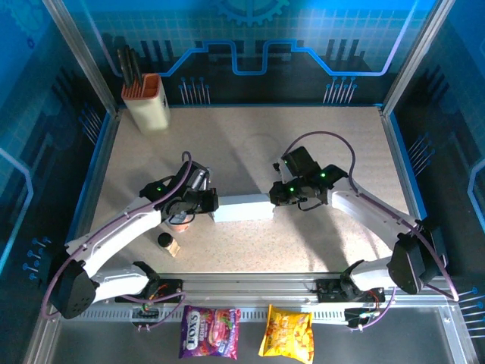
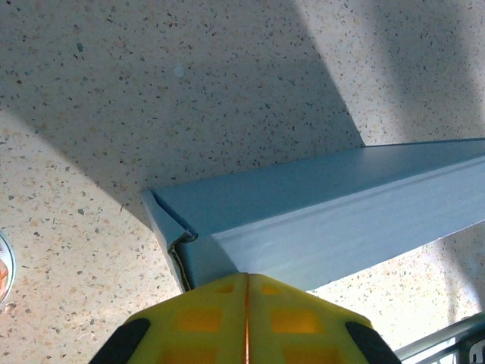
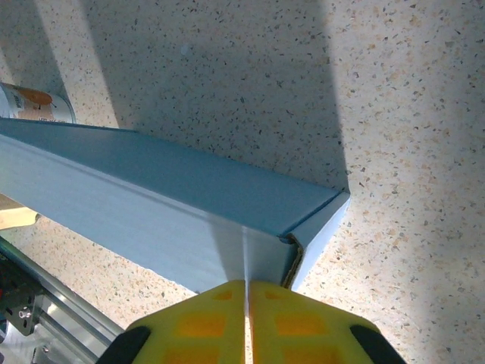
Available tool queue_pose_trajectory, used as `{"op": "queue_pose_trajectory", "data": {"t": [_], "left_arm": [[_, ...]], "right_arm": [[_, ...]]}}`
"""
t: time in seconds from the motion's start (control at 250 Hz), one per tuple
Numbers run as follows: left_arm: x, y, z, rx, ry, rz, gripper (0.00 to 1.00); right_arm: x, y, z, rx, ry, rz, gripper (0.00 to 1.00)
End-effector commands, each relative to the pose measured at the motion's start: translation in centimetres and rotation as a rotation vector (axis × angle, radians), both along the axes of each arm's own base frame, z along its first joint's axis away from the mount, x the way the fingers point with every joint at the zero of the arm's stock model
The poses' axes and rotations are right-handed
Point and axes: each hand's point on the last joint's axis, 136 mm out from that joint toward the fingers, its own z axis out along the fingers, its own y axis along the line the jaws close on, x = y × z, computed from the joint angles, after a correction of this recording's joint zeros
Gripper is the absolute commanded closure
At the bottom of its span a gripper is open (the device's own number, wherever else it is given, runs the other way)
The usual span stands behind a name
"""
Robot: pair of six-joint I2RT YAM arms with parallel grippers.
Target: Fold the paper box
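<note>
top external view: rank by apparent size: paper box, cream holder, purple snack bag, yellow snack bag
1. purple snack bag and yellow snack bag: look alike, not ranked against each other
2. cream holder
3. paper box

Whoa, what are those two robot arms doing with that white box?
The two arms are folding a paper box in the middle of the table. The left gripper is shut at the box's left end and the right gripper at its right end, each seeming to pinch the thin cardboard. The box stands upright as a long, narrow shape, with folded corners at both ends.
</note>
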Motion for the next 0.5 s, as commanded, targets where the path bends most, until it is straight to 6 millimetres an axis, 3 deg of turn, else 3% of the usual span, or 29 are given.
{"op": "queue_pose_trajectory", "data": {"t": [0.0,0.104,0.208,0.312,0.495], "left_arm": [[-2.7,2.1,-4.1,0.111,0.159,0.010,0.91],[-2.6,1.9,-4.1,0.107,0.163,0.006,0.91],[-2.7,2.0,-4.2,0.113,0.166,0.002,0.91],[-2.8,2.1,-4.2,0.116,0.168,0.002,0.91],[-2.9,2.3,-4.5,0.121,0.172,0.006,0.91]], "right_arm": [[-0.1,0.4,0.6,-0.017,0.018,0.016,0.89],[0.4,0.7,1.0,-0.016,0.004,0.024,0.89],[1.0,-0.1,0.1,-0.086,0.000,0.009,0.89],[0.9,-1.3,-1.7,-0.165,0.019,-0.007,0.91],[-1.1,-2.7,-5.3,-0.236,0.121,-0.007,0.93]]}}
